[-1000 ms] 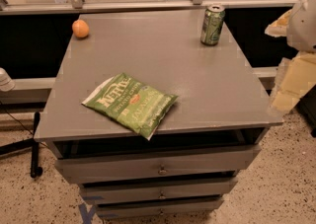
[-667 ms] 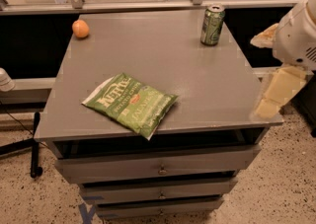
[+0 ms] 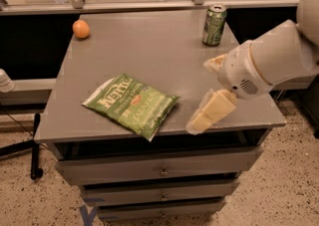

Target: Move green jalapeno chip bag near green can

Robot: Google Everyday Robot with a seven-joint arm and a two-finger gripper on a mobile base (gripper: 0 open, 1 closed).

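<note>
Barely started: the chip bag [image 3: 132,104] lies untouched lower centre, the can [image 3: 214,25] upper right; the gripper [image 3: 204,93] hovers right, fingers spread.

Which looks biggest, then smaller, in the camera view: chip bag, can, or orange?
Largest: green jalapeno chip bag.
Then: green can.
Smallest: orange.
The open tool hovers right of the bag.
</note>
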